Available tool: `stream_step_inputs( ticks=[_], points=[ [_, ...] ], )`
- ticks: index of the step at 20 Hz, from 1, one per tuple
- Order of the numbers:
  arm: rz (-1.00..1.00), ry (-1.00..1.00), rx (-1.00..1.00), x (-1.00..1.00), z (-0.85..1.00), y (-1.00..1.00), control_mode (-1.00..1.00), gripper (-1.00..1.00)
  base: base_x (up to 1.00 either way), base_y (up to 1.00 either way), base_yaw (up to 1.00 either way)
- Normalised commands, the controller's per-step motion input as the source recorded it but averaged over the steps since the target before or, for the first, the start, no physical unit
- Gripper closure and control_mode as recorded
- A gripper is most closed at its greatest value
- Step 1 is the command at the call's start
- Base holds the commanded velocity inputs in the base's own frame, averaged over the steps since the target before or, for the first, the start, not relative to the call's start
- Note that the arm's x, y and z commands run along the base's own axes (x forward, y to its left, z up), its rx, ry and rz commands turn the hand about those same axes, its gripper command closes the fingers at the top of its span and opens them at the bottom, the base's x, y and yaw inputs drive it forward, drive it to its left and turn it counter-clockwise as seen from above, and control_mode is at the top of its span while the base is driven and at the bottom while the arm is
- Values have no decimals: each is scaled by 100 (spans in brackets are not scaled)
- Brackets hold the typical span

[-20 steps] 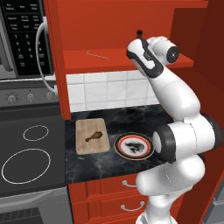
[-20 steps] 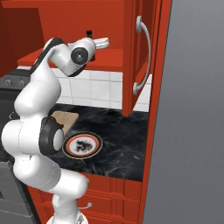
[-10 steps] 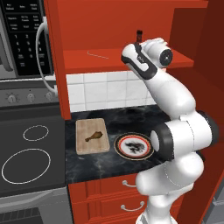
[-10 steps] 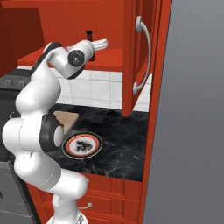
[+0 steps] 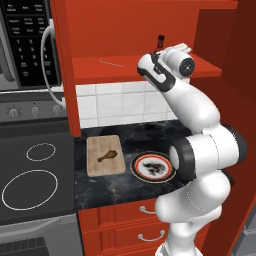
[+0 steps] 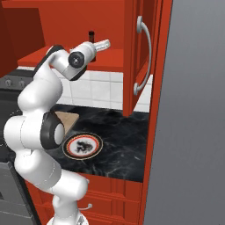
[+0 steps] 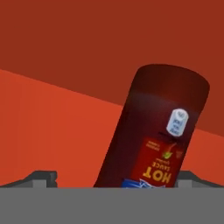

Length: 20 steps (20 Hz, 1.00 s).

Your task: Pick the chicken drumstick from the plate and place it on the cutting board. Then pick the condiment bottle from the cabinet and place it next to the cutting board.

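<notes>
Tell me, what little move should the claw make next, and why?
Probably ease forward a bit more and then close. The chicken drumstick already lies on the cutting board, and the condiment bottle stands on the cabinet shelf right before the claw, seemingly not yet gripped.

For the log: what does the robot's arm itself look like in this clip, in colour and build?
A glossy white arm of thick rounded segments, with dark grey to black bands and round caps at the joints. The hand at its end is white; the hand view shows two small dark grey fingertips. No cables are visible.
</notes>
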Motion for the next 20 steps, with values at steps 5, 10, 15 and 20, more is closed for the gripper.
stream_step_inputs(
  ticks=[5, 10, 15, 20],
  points=[
    [-8, 9, 0, 1, 22, 20, -100, -100, 0, 0, 0],
    [-4, 11, -2, 0, 12, 43, -100, 100, 0, 0, 0],
    [-1, 5, -2, 0, 1, 31, -100, 100, 0, 0, 0],
    [0, 0, 0, 0, 0, 1, -100, 100, 0, 0, 0]
  ],
)
